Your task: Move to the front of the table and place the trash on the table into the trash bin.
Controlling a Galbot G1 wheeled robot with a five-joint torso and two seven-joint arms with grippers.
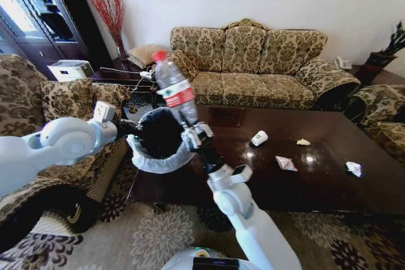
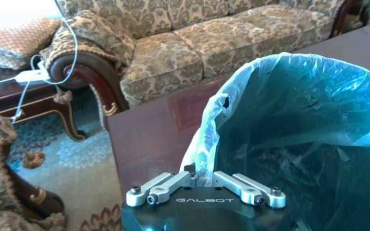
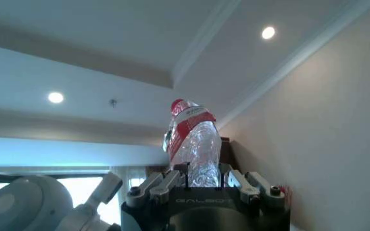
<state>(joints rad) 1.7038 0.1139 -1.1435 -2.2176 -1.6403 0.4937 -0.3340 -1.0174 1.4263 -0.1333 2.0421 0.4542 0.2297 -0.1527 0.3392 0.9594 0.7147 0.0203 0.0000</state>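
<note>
Centre left of the head view: the right gripper (image 1: 193, 132) holds the bottle (image 1: 174, 90) tilted to the left, red cap uppermost, its jaws pinching the base; the bottle's lower end is hidden behind the jaws. The red-and-white label carries print too small to read. In the right wrist view the same bottle (image 3: 192, 145) rises from between the jaws against the ceiling, and the word "GALBOT" is faintly legible on the right gripper (image 3: 204, 177) body.

Left of centre in the head view: the bin (image 1: 159, 145), black with a whitish bag folded over its rim, is held at its rim by the left gripper (image 1: 134, 129), at the table's near left corner; whether it rests on anything cannot be told. In the left wrist view the left gripper (image 2: 205, 181), marked "GALBOT", has its jaws pressed on the bag-covered rim of the bin (image 2: 281, 139), whose right part is cut off by the frame edge.

Right half of the head view: on the table (image 1: 329, 181) lie a paper cup (image 1: 259, 138) on its side, a yellowish scrap (image 1: 303, 142), and two crumpled wrappers (image 1: 286, 164), the second (image 1: 354, 168) near the right edge. Any printing on them is illegible.
</note>
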